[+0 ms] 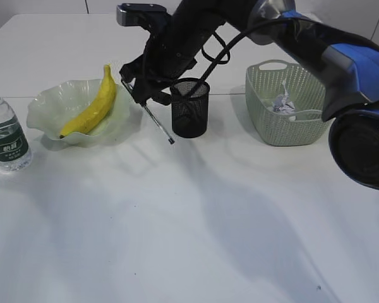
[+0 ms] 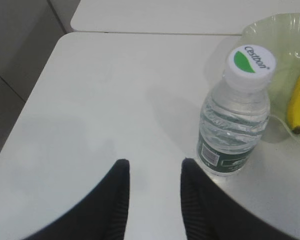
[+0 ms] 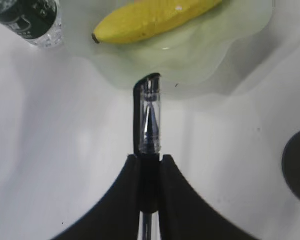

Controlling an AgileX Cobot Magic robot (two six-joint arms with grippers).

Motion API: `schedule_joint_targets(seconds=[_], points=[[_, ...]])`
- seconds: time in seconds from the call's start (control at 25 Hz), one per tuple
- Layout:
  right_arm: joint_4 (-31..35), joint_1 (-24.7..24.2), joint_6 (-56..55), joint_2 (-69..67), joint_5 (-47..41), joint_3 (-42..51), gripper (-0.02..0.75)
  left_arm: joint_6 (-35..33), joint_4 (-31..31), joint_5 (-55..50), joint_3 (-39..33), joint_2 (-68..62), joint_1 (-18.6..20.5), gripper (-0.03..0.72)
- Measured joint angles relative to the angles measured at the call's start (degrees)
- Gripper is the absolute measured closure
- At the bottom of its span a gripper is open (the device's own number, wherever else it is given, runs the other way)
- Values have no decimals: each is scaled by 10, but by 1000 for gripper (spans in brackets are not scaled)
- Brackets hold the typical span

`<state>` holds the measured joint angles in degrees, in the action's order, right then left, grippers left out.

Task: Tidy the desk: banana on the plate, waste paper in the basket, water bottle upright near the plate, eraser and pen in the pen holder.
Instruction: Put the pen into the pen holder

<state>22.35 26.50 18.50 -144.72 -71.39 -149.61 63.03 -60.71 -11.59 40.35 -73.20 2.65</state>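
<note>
In the upper middle of the exterior view, the right gripper (image 1: 134, 88) is clamped on a slim clear-barrelled pen (image 1: 153, 115), slanting down beside the black mesh pen holder (image 1: 190, 108). A yellow banana (image 1: 91, 108) lies on the wavy pale-green plate (image 1: 45, 107) at left; a clear plastic water bottle (image 1: 6, 136) stands upright at far left. Crumpled white waste paper (image 1: 283, 101) sits in the green plastic basket (image 1: 284, 129) at right. The left gripper (image 2: 152, 172) stands partly spread, empty, over the white table (image 2: 115, 100) just beside the bottle.
</note>
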Motion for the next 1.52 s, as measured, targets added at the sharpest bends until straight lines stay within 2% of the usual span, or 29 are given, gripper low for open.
schedule_joint_targets(seconds=[0.4, 0.64, 0.88, 1.08, 1.52], points=[[-1, 0, 20, 0, 16, -86, 694, 0, -1, 0, 0, 0, 0, 452], [-36, -7, 35, 1, 41, -97, 694, 0, -6, 0, 0, 0, 0, 452], [-45, -38, 44, 1, 79, -97, 694, 0, -8, -1, 0, 0, 0, 452], [-47, -56, 62, 1, 124, -97, 694, 0, -9, -1, 0, 0, 0, 452], [-44, -59, 114, -9, 264, -97, 694, 0, -17, -1, 0, 0, 0, 452]])
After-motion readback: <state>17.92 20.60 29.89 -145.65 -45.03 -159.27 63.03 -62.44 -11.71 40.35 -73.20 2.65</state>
